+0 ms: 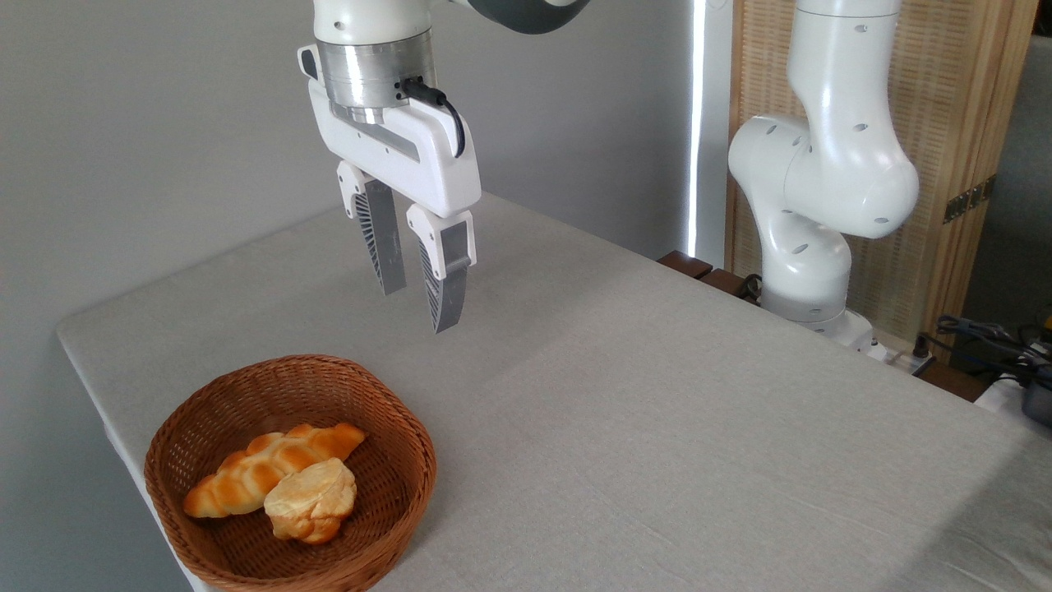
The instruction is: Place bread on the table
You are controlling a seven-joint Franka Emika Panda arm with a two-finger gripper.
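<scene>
Gripper: the gripper hangs in the air above the worktop, up and slightly right of the basket, pointing down with a slight tilt.
Fingers: the two ribbed grey fingers stand spread, a clear gap between them; nothing is held between them.
Bun: the bun lies inside the basket, toward its near side. Pale cream top, golden-orange edges, lumpy outline. It is well below the gripper and apart from it.
Loaf: a long braided golden-orange loaf lies in the same basket, running from lower left to upper right. The bun sits against its near right side, overlapping its middle in this view; actual contact looks likely but cannot be confirmed.
Basket: a brown woven wicker basket stands on the worktop near the front left corner. Its near rim is cut off by the lower edge of the picture.
Worktop: the worktop is covered in light grey cloth. The gripper's faint shadow falls on the cloth behind the basket.
Arm: the white arm rises from its base at the far right edge of the worktop and leaves the picture at the top; the wrist comes back into view top centre, carrying the gripper.
Background: a plain grey wall at left, a wooden slatted screen at right, cables at the far right edge.
</scene>
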